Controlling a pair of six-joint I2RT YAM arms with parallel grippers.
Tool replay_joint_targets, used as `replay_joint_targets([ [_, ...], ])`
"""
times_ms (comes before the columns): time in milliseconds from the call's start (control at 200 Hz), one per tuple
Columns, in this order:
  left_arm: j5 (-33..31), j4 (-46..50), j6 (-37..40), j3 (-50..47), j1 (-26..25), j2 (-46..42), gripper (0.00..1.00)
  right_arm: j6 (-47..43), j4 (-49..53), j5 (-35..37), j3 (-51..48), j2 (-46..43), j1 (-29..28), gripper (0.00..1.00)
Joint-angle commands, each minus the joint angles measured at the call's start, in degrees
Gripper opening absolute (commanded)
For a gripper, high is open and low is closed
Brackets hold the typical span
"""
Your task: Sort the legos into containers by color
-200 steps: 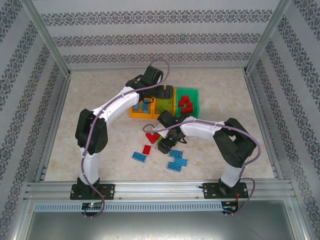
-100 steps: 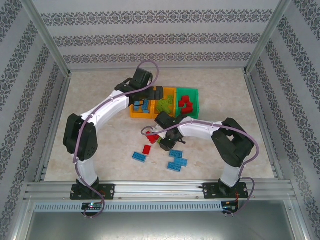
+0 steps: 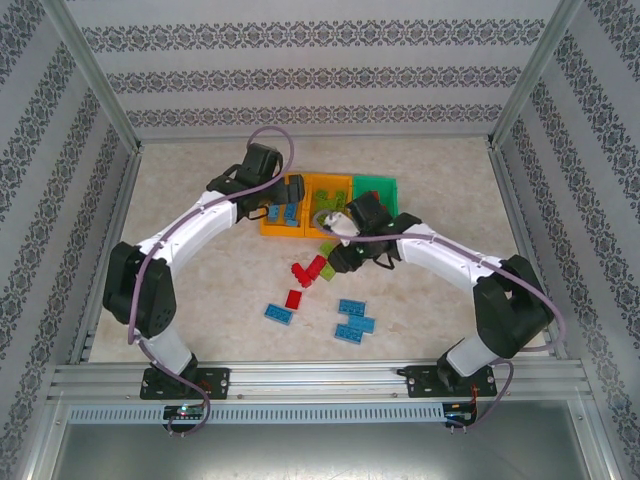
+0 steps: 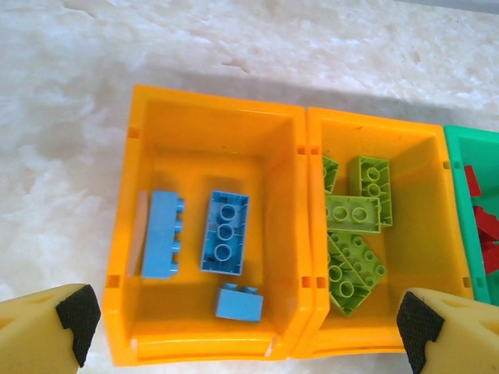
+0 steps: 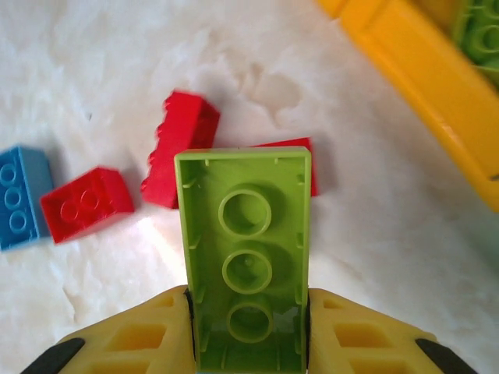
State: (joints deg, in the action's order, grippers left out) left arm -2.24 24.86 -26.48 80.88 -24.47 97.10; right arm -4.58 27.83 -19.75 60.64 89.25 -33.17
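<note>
Just short of the bins, the right gripper pinches a lime green brick by one end, hollow underside facing the wrist camera. Most of its length sticks out past the fingers. Below it on the table lie loose red bricks and a blue brick.

The left gripper hangs over the left orange bin with its fingers spread wide and nothing between them. That bin holds three blue bricks. The middle orange bin beside it holds the lime ones, and the green bin holds red.

The held brick probably goes to the middle bin, and the main risk is the grip. With so little plastic between the pads, a knock against the orange rim could twist the brick or pop it loose. The left arm also sits close to that bin, so the two wrists could bump. Letting go too early would drop the brick outside.
</note>
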Motion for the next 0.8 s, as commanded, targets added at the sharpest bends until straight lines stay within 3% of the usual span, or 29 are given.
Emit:
replay_joint_targets([
  [0, -1.63, -1.03, -0.02, -1.78, 0.46, -2.83, 1.0, 8.15, -4.45, -6.93, 3.25, 1.84, 3.61, 0.24],
  [305, -2.52, 1.08, -1.04, -8.96, 0.47, -7.02, 1.0, 24.54, -4.09, -4.24, 15.92, 13.59, 7.78, 0.24],
  [495, -1.98, -0.31, -4.26, -14.81, 0.41, -10.14, 1.0, 29.44, -2.18, 0.95, 21.59, 18.63, 8.82, 0.28],
  [794, -2.86, 3.3, -6.96, -18.09, -2.34, -11.12, 1.0, 32.86, -0.85, 2.2, 27.37, 23.72, 9.26, 0.49],
])
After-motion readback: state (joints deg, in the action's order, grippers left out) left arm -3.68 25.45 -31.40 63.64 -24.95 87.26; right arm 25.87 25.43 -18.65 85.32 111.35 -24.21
